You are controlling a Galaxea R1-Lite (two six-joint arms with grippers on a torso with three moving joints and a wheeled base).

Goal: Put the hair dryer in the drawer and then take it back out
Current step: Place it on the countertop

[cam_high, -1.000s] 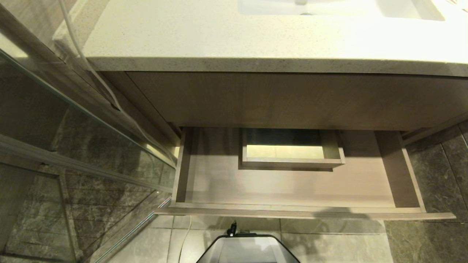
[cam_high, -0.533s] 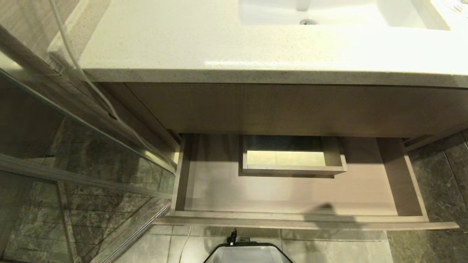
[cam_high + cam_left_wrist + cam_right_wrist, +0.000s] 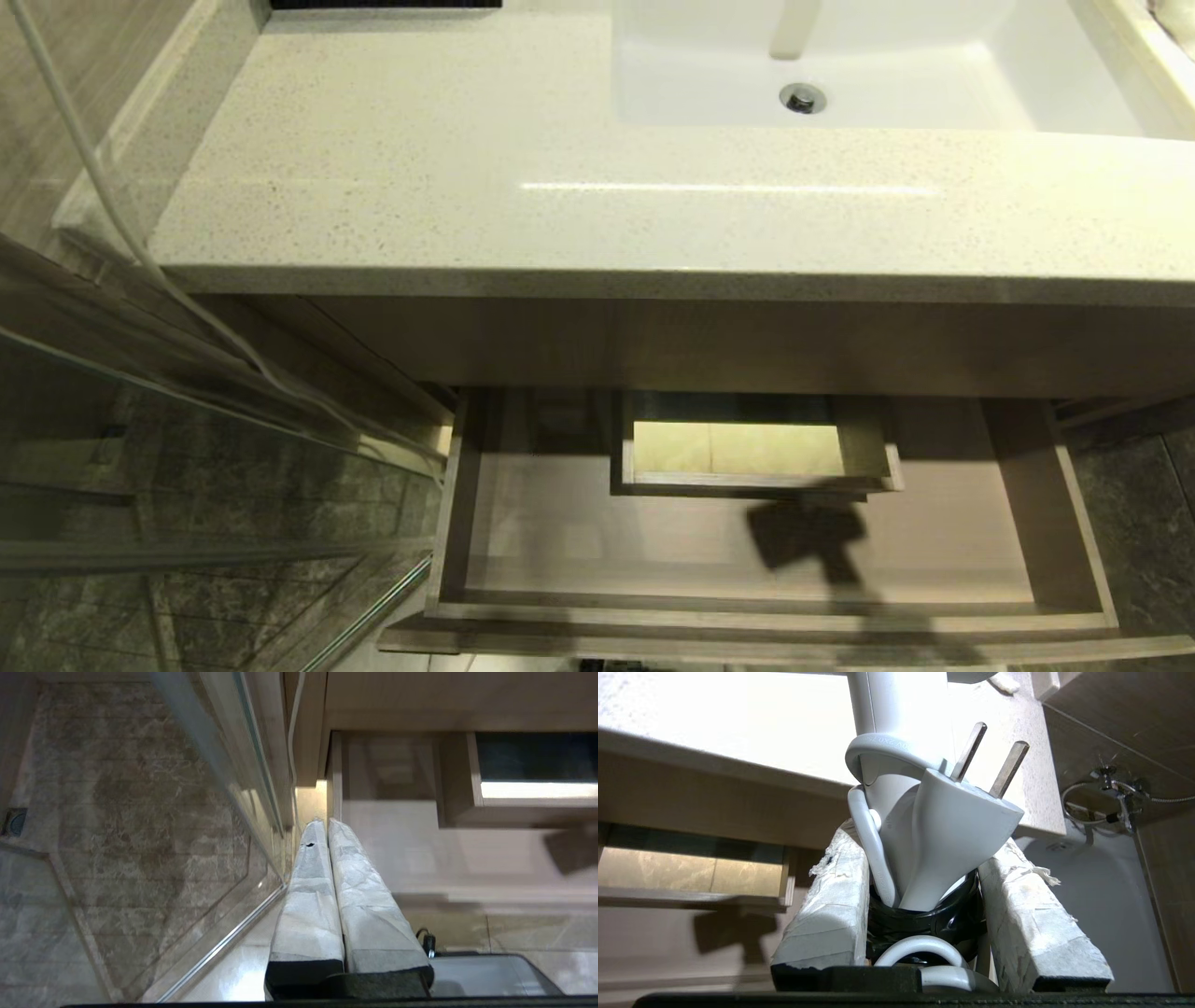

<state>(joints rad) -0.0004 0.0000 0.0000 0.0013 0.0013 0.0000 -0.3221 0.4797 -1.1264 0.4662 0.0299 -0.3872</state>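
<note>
**Head camera tilting up; hair dryer held to the right of open drawer**

Since a second ago the head view is lifting: the countertop [image 3: 523,168] and sink basin [image 3: 868,84] are filling more of it, the drawer [image 3: 523,523] sliding lower, a dark shadow now lying on its floor. Right gripper [image 3: 924,877] is clamping the hair dryer [image 3: 901,826] by its handle and bundled cord, plug [image 3: 966,807] prongs sticking out, well to the right of the drawer's boxed cutout [image 3: 747,448]. Left gripper [image 3: 327,830], fingers pressed together, is hanging beside the drawer's left wall.
</note>
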